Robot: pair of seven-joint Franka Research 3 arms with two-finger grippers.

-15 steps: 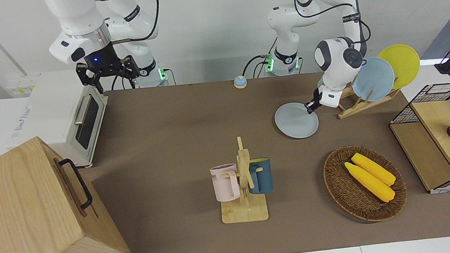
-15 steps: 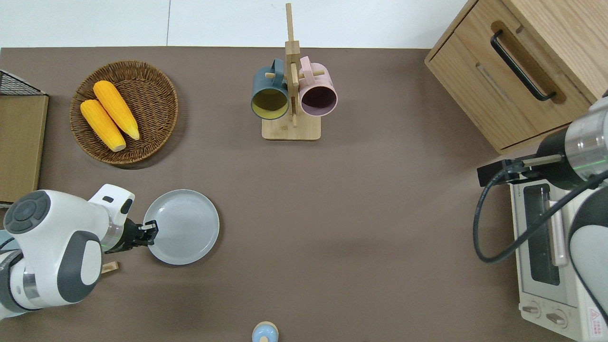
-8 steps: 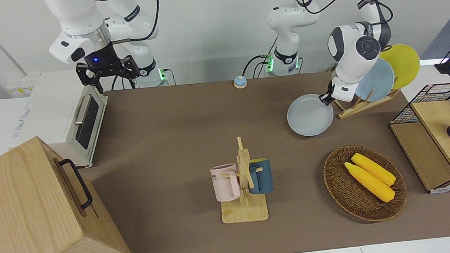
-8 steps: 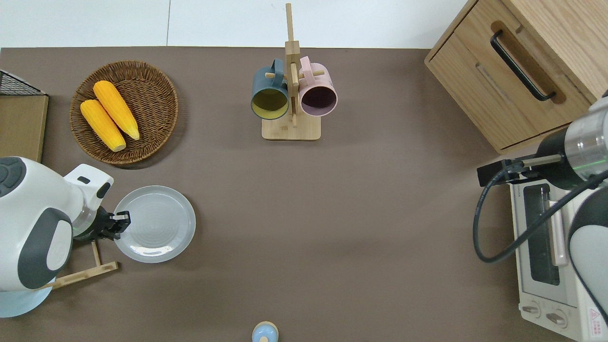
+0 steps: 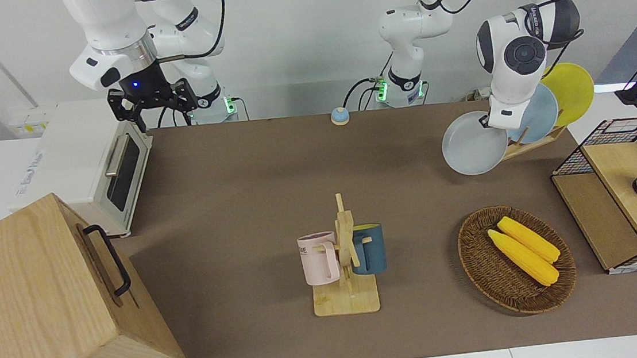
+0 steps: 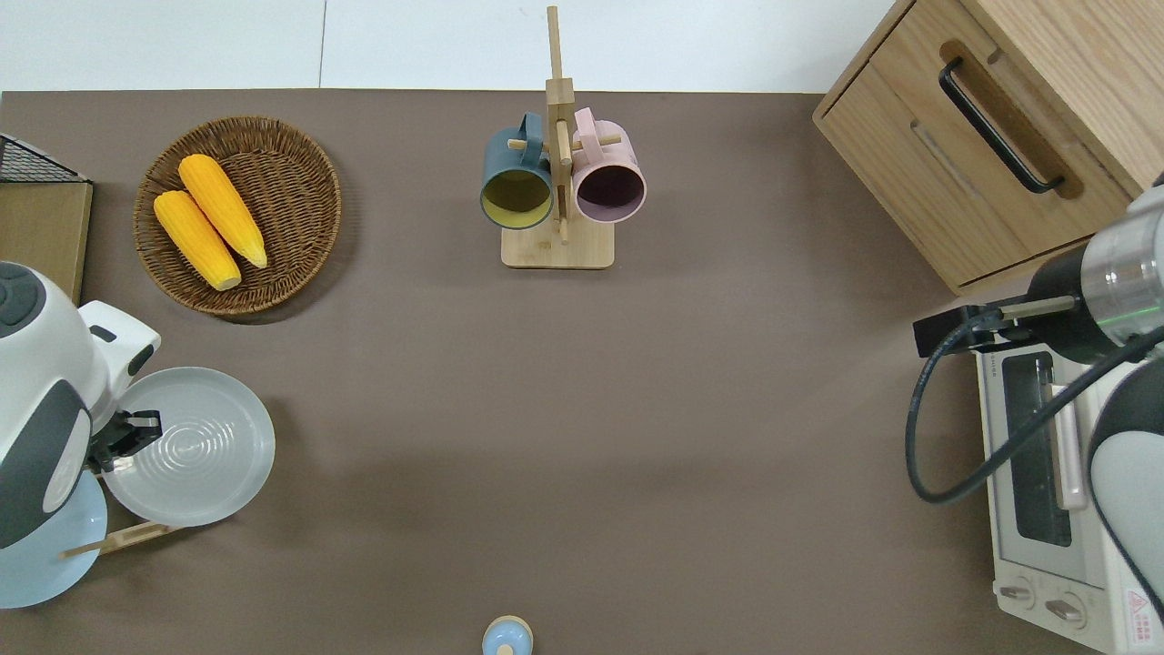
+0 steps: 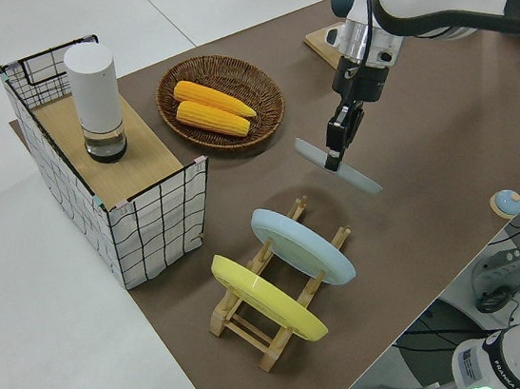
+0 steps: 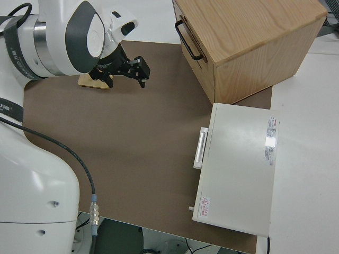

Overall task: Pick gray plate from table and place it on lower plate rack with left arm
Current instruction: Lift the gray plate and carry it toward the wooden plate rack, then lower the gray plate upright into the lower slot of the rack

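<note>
Your left gripper [image 7: 335,153] is gripping the round pale-gray plate [image 6: 194,448] by its rim, holding it tilted over the slanted light-wood plate rack [image 7: 274,323]. Right arm is parked.

Gray plate [image 6: 191,450]: round, pale gray, shallow rim, concentric rings inside. Off the table [image 6: 582,409], tilted, rim pinched by left gripper [image 7: 334,158], over the lower plate rack's [image 7: 265,334] empty slot, toward the left arm's end.
</note>
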